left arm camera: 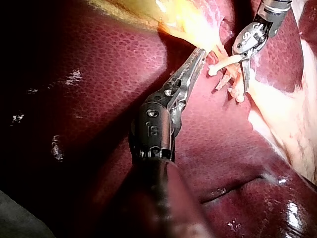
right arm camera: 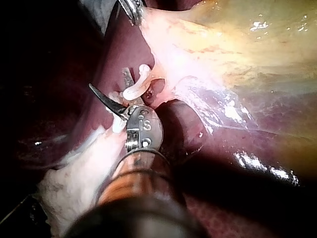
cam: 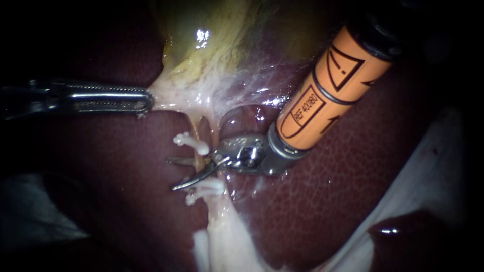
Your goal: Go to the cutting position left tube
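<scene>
Seemingly at the cutting position, the orange-shafted right instrument (cam: 175, 175), end effector released, straddles the thin yellowish left tube (cam: 199, 168) between 2 white plastic clips (cam: 190, 142), the steel left instrument (cam: 143, 100) clenching the glossy yellowish gallbladder (cam: 227, 45); next, centre the blades.

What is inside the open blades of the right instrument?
A thin pale tube crosses the gap of the right instrument, between the upper white clip and the lower white clip, with liver beneath. One blade covers part of the tube, so contact cannot be seen.
</scene>
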`<state>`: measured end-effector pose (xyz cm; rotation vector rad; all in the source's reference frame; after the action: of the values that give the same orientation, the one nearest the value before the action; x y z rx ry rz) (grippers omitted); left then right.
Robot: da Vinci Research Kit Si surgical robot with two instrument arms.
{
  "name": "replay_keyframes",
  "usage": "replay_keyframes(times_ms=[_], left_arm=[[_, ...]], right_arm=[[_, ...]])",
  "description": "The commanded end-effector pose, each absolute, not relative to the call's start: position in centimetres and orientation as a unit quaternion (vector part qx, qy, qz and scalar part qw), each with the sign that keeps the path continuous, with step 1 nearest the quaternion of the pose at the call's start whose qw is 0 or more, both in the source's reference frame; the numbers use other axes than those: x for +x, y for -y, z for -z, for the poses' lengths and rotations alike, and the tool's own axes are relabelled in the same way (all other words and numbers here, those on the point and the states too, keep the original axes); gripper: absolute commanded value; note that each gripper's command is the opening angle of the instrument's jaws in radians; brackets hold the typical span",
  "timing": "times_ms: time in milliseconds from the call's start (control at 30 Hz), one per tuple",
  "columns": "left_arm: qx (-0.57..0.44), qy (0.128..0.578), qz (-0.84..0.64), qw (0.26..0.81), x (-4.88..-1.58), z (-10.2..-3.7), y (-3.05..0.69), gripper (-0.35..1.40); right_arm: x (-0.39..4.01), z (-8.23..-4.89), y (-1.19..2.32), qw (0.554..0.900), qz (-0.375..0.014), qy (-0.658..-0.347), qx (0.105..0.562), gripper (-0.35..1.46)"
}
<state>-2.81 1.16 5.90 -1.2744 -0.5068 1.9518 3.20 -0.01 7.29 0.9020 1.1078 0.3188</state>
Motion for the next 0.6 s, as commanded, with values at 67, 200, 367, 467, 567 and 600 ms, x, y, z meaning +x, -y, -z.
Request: replay_keyframes(times_ms=[67,200,367,467,567,600], left_arm=[[-0.496,0.197,-0.76,0.369,-2.81,-5.9,-1.15,-0.35],[-0.496,0.197,-0.76,0.369,-2.81,-5.9,-1.15,-0.35],[-0.496,0.198,-0.761,0.369,-2.8,-5.9,-1.15,-0.35],[-0.496,0.198,-0.761,0.369,-2.8,-5.9,-1.15,-0.35],[-0.496,0.198,-0.761,0.369,-2.8,-5.9,-1.15,-0.35],[-0.496,0.198,-0.761,0.369,-2.8,-5.9,-1.15,-0.35]], right_arm=[[3.21,-7.23,0.02,0.742,-0.146,-0.508,0.413,1.35],[3.24,-7.09,0.02,0.732,-0.148,-0.517,0.417,1.35],[3.25,-6.89,-0.01,0.721,-0.15,-0.528,0.424,1.35],[3.26,-6.8,-0.04,0.713,-0.15,-0.534,0.429,1.35],[3.26,-6.76,-0.05,0.709,-0.151,-0.538,0.43,1.35],[3.26,-6.76,-0.05,0.708,-0.151,-0.538,0.431,1.35]])
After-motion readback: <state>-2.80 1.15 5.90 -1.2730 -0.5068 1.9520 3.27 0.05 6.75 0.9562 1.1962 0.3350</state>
